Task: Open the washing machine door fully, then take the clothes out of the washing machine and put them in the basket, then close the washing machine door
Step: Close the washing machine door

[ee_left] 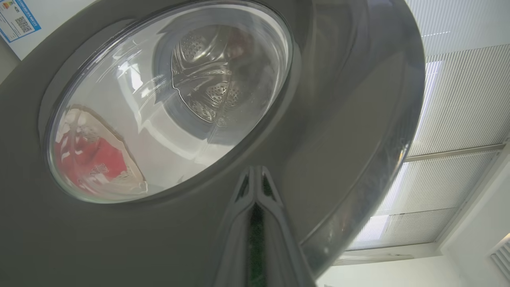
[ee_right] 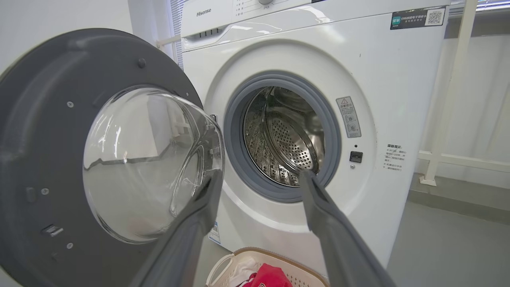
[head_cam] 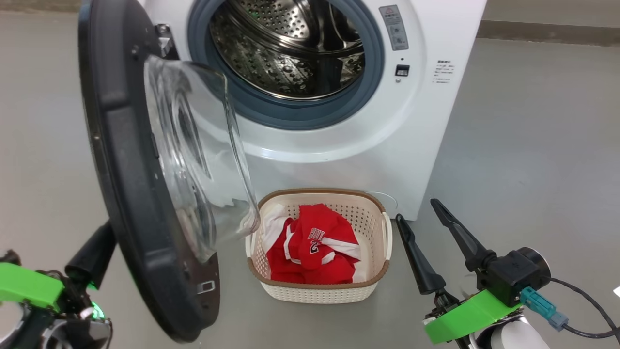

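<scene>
The washing machine [head_cam: 426,121] stands with its steel drum [head_cam: 290,48] showing nothing inside. Its door [head_cam: 121,194] hangs open to the left, the glass bowl facing the basket. The basket [head_cam: 373,286] sits on the floor before the machine and holds the red and white clothes [head_cam: 315,242]. My left gripper [head_cam: 99,245] is behind the door. In the left wrist view my left gripper [ee_left: 255,173] is shut, with its tips against the door's outer rim [ee_left: 338,119] just below the window. My right gripper [head_cam: 416,211] hovers open and empty to the right of the basket. In the right wrist view my right gripper [ee_right: 259,177] points at the drum opening [ee_right: 287,139].
Grey floor [head_cam: 533,145] stretches to the right of the machine. A white rail [ee_right: 442,155] runs along the wall beyond the machine's right side. The door's swing takes up the space left of the basket.
</scene>
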